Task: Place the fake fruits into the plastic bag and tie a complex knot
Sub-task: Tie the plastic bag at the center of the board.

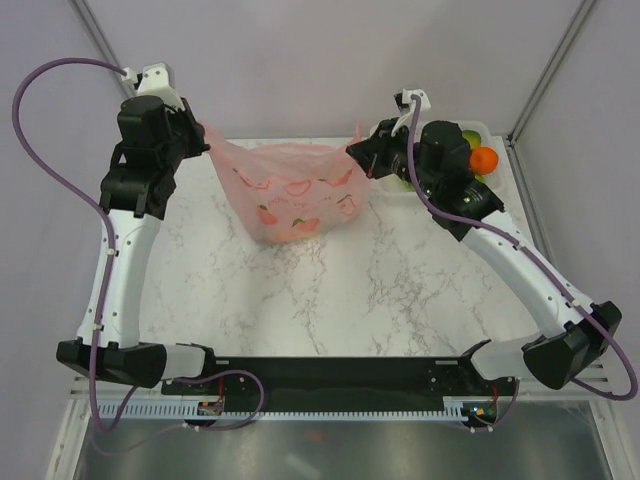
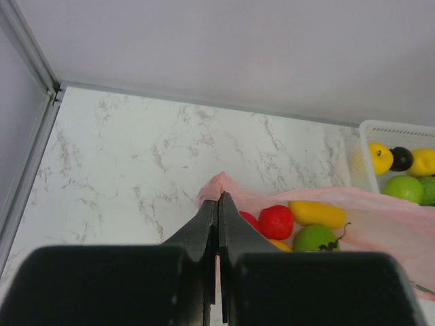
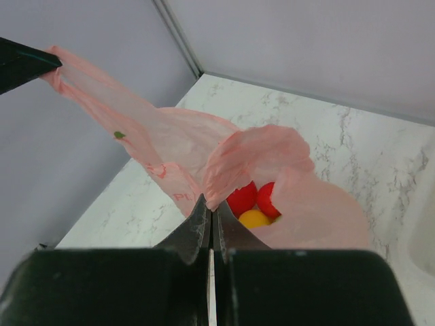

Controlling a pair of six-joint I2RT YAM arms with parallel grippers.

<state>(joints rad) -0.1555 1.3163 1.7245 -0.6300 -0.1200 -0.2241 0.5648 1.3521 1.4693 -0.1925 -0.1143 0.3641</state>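
— Where is the thin translucent pink plastic bag?
— It stands on the white marbled tabletop, near the far edge, with its mouth stretched between the two arms. Inside lie small glossy plastic fruits: red, yellow and green.
— And the pincers?
— The left pincer is clenched on the bag's left rim. The right pincer is clenched on the right rim.
— Anything beside it?
— A white lattice plastic basket in the far right corner holds more fruits: yellow, green, dark and orange.
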